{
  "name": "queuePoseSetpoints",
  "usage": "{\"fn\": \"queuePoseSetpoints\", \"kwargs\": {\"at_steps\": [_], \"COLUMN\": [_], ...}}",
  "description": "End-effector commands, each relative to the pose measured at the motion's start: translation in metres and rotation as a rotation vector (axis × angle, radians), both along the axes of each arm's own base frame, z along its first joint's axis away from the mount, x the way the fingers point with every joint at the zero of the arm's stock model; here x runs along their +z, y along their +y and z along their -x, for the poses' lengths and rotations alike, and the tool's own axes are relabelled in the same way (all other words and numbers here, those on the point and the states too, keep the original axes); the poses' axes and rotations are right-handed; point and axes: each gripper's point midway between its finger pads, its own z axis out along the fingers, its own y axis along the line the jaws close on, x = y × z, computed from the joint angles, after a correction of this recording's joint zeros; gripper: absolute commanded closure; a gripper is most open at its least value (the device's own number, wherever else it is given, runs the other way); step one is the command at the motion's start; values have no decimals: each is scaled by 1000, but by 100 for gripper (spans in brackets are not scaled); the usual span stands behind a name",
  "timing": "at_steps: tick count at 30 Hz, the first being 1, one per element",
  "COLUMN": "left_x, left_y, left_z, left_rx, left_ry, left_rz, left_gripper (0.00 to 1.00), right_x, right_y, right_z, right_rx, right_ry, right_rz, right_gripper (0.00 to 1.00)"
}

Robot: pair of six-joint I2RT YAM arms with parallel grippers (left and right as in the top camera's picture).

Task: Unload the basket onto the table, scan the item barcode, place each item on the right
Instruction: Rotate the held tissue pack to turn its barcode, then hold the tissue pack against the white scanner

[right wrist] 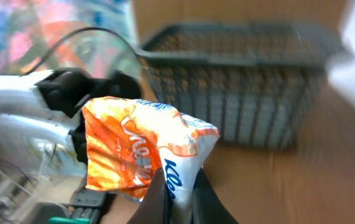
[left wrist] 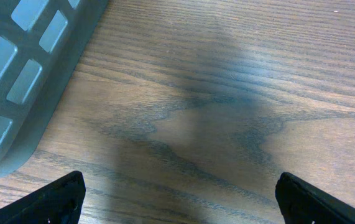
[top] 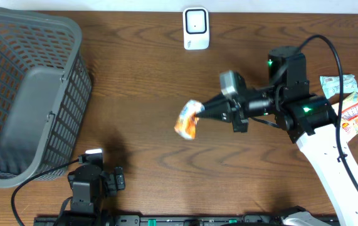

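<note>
Grey basket [top: 73, 88] stands left, white scanner [top: 195, 28] beyond orange packet [top: 188, 119].

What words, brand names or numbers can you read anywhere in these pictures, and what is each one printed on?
"Kle": blue letters on the orange and white packet pinched in the right gripper; the rest of the word runs out of sight.
White script on the packet's orange side: too blurred to read.
Red-labelled packets at the table's right edge: print too small to read.
White scanner: no legible text.
</note>
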Motion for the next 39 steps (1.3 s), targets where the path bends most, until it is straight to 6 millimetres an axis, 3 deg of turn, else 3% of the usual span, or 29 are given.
{"fn": "queuePoseSetpoints", "kwargs": {"at_steps": [1, 4, 6, 15, 17, 23, 27, 30, 37, 39], "left_x": [-5, -5, -5, -5, -5, -5, -5, -5, -5, -5], "left_y": [2, 2, 2, 2, 2, 2, 2, 2, 2, 2], "left_z": [4, 4, 4, 4, 4, 4, 4, 4, 4, 4], "left_rx": [9, 9, 9, 9, 9, 8, 9, 9, 9, 9], "left_ry": [22, 22, 22, 22, 22, 22, 22, 22, 22, 22], "left_rz": [-4, -4, -4, -4, -4, -4, -4, -4, -4, -4], "left_gripper": [2, 2, 2, 2, 2, 2, 2, 2, 2, 2], "right_x": [-44, -76, -85, -91, -95, -115, -126, -132, -156, -161], "right_y": [-21, -45, -53, -43, -47, -51, -31, -15, -38, -42], "right_z": [-52, -68, -68, -46, -51, -68, -103, -141, -238, -257], "right_rx": [-483, -755, -827, -805, -854, -1069, -1038, -956, -993, -961], "right_ry": [505, 722, 794, 968, 953, 1334, 1429, 1488, 1662, 1702], "right_rz": [200, 291, 315, 338, 350, 264, 165, 48, -314, -388], "right_gripper": [99, 99, 99, 99, 99, 99, 99, 98, 99, 98]}}
